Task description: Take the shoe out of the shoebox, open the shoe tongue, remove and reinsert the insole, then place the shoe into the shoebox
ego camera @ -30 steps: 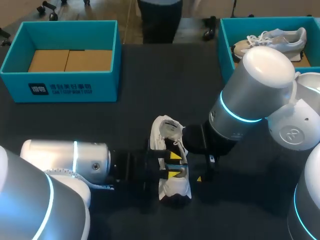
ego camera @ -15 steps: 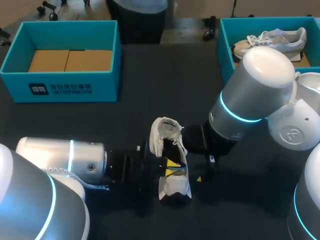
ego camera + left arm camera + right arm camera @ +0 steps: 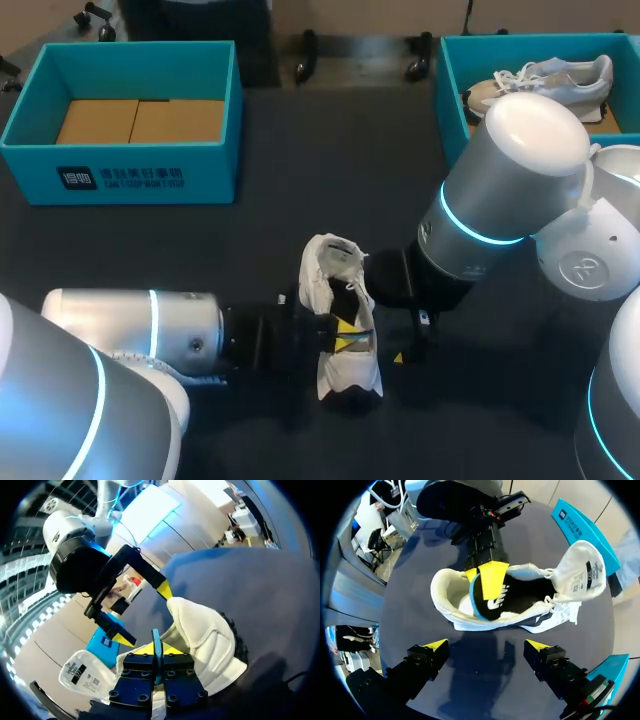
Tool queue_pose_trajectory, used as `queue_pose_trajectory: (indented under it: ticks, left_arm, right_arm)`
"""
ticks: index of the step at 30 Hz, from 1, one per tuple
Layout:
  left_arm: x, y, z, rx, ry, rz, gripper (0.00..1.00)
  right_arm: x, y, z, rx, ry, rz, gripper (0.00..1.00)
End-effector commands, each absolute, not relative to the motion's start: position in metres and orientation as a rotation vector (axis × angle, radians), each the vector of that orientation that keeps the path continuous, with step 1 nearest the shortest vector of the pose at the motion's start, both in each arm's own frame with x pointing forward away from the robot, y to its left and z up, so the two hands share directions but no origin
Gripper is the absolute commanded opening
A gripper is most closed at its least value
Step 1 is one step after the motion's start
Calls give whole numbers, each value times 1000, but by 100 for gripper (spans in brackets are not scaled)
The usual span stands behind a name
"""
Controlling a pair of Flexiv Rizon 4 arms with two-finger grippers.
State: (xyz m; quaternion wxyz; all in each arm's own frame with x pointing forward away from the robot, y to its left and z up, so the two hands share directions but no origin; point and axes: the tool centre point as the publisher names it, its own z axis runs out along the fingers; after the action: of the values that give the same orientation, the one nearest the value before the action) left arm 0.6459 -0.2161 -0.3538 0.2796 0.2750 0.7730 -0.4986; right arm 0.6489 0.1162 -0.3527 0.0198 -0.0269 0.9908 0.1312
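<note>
Two fingers of your left gripper [image 3: 347, 328] are clamped on the blue-edged insole [image 3: 497, 600], which tilts up in the opening of the shoe [image 3: 348, 375]. The shoe stands mid-table [image 3: 300, 180] with its tongue folded back. Just right of it, your right gripper [image 3: 486, 645] hangs with its fingers wide apart.

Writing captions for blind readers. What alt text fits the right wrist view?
A white shoe sits on the dark table with its tongue folded back, while the left pincer grips the insole inside it. The right pincer hangs open and empty beside the shoe.
</note>
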Motion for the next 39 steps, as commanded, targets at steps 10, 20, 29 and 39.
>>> queue_pose_trajectory:
  ticks: [10, 20, 29, 39]
  left_arm:
    - [633, -206, -333, 738, 2101, -1459, 37]
    - [636, -216, -350, 806, 2104, -1332, 0]
    - [648, -216, -359, 774, 2123, -1279, 0]
    - [637, -203, -335, 741, 2161, -1430, 49]
  right_arm:
    - [649, 117, -354, -84, 3074, 406, 100]
    - [649, 117, -354, -84, 3074, 406, 100]
    - [649, 117, -354, -84, 3074, 406, 100]
    - [649, 117, -354, -84, 3074, 406, 100]
